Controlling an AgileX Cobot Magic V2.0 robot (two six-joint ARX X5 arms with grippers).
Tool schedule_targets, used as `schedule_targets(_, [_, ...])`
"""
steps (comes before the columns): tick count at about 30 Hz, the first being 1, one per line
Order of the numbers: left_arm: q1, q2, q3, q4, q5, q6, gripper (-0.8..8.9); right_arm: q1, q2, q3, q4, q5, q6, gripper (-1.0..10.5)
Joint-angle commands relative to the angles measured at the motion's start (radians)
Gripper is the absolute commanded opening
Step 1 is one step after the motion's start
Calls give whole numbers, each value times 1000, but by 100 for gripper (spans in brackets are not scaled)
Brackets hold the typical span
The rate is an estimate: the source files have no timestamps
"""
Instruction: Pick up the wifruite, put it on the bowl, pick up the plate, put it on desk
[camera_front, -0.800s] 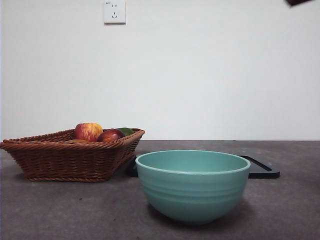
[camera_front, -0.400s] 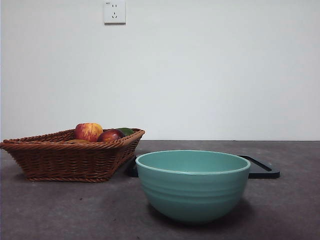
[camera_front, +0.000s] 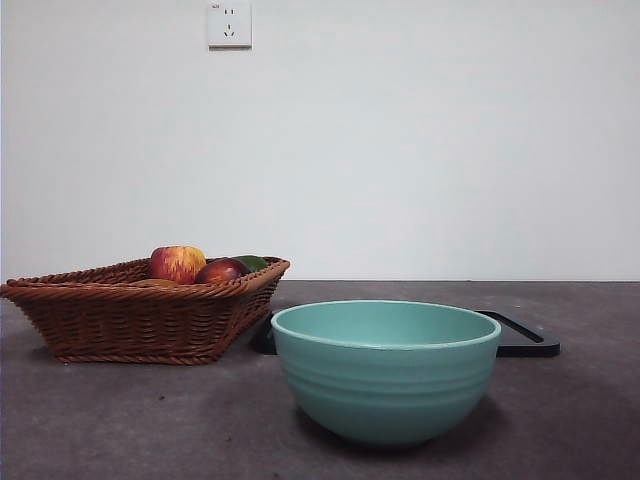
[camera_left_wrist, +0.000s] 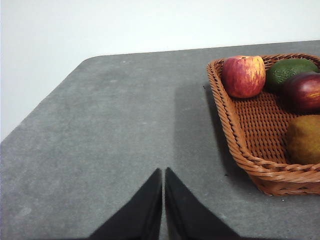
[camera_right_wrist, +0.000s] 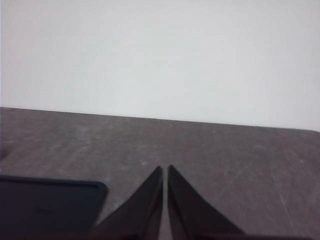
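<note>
The brown oval wifruite (camera_left_wrist: 304, 138) lies in a wicker basket (camera_left_wrist: 235, 135), beside a dark red fruit (camera_left_wrist: 302, 91); in the front view only its top (camera_front: 152, 283) shows over the basket rim. The teal-green ridged bowl (camera_front: 386, 370) stands on the dark grey desk (camera_front: 150, 420) at the front middle, and only the upper part of its inside shows from this low view. My left gripper (camera_left_wrist: 163, 172) is shut and empty over bare desk, apart from the basket. My right gripper (camera_right_wrist: 165, 170) is shut and empty above the desk. Neither arm shows in the front view.
The basket (camera_front: 140, 315) stands left of the bowl and also holds a red-yellow apple (camera_front: 177, 263), the dark red fruit (camera_front: 220, 271) and a green fruit (camera_front: 252, 262). A flat black tray (camera_front: 525, 340) lies behind the bowl; its corner (camera_right_wrist: 50, 205) shows in the right wrist view.
A black arm tip at the front view's top right corner one second ago has gone out of view. The bowl, basket and fruits have not moved.
</note>
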Motion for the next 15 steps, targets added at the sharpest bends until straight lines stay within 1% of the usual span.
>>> schedule_targets(1, [3,-2,-20,-7,-2,-3,8,-14,-29,-34,17,17,1,7])
schedule_targets(8, [3,-2,-20,-7,-2,-3,8,-43,-78,-112,16,18,9,7])
schedule_targets(15, [3,-2,-20,-6,-2,-3,8,-45,-124,-121,-100,22,8,7])
